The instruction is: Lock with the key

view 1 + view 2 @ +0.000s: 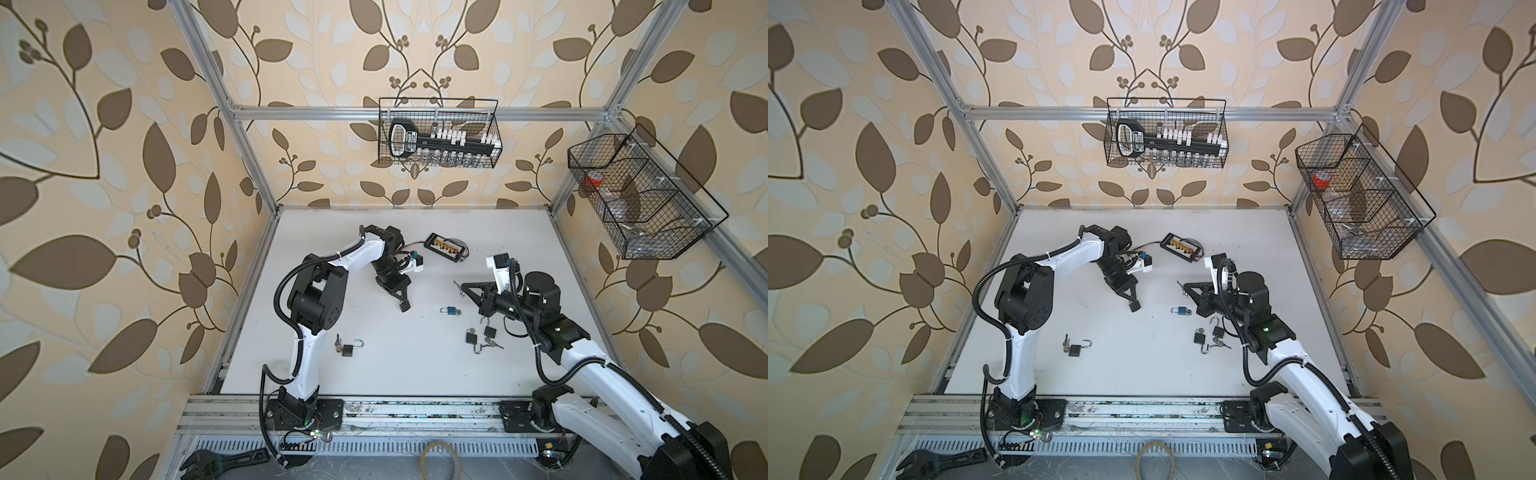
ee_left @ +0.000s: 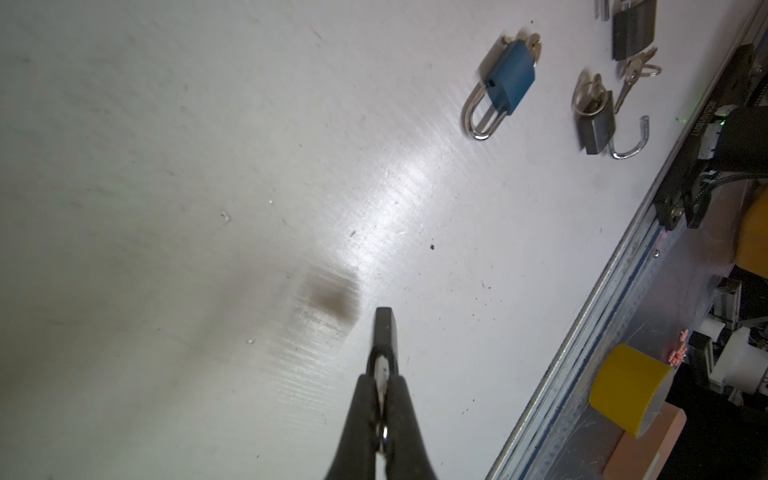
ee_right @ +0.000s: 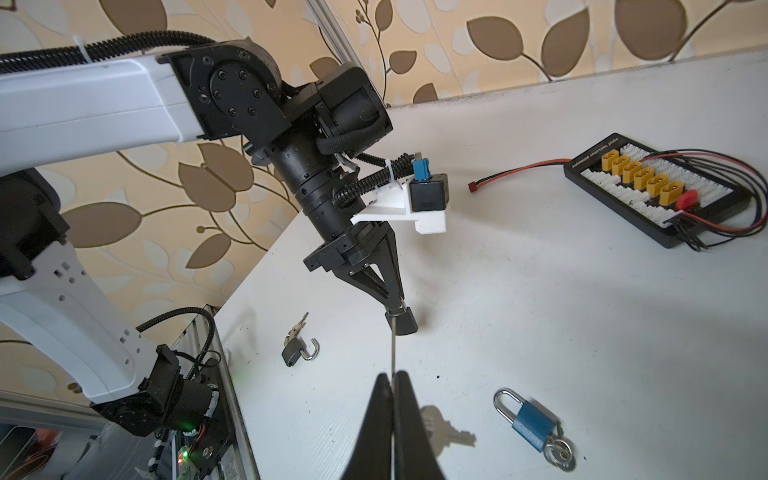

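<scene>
Right, left gripper (image 1: pixel 402 301) clamped on the small black padlock (image 1: pixel 404 308) just past its tips, right gripper (image 3: pixel 392 381) pinching the key (image 1: pixel 458 287), well apart from that lock, so both are in hand but inserting and turning look not yet done.

We hold two arms, white shells and black joints. Left arm (image 1: pixel 308 345): elbow raised, wrist bent over, left end effector (image 1: pixel 402 301) pointing down, jaws pressed together. Right arm (image 1: pixel 590 365): reaching inward, right end effector (image 1: pixel 462 286) level, jaws pressed together.
</scene>
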Motion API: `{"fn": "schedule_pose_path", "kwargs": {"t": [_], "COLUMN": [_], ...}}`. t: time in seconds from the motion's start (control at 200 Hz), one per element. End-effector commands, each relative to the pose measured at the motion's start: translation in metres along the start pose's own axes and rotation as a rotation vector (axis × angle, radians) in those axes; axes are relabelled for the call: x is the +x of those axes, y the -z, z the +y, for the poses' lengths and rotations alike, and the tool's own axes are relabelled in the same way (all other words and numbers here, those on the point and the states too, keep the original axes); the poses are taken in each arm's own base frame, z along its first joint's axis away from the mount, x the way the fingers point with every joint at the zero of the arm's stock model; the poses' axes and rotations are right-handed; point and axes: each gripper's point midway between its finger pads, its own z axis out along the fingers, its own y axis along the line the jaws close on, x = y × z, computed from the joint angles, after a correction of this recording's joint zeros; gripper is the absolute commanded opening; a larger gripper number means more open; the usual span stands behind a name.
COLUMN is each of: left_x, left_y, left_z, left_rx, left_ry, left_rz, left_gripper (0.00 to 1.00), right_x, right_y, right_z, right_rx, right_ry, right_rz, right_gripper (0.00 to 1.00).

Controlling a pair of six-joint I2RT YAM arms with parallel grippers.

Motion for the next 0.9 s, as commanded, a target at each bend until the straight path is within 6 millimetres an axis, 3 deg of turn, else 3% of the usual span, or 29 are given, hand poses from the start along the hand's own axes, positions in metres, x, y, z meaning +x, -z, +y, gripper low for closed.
{"fn": "schedule_pose_path", "kwargs": {"t": [0.0, 0.895], "left_x": [-0.006, -0.012], "left_y": [0.007, -0.003], "left_z": [-0.009, 0.012], "left_rx": [0.032, -0.036], "left_ry": [-0.023, -0.014], "left_rz": [-0.011, -0.01], "left_gripper": [0.0, 0.2], "right_x": [0.005, 0.002], "right_y": [-0.001, -0.002], "right_z": [0.001, 0.006], "right_rx": [-0.013, -0.035], "right_ry": [0.005, 0.009], "right_rz": [0.024, 0.035], "right_gripper": [0.0, 0.0]}}
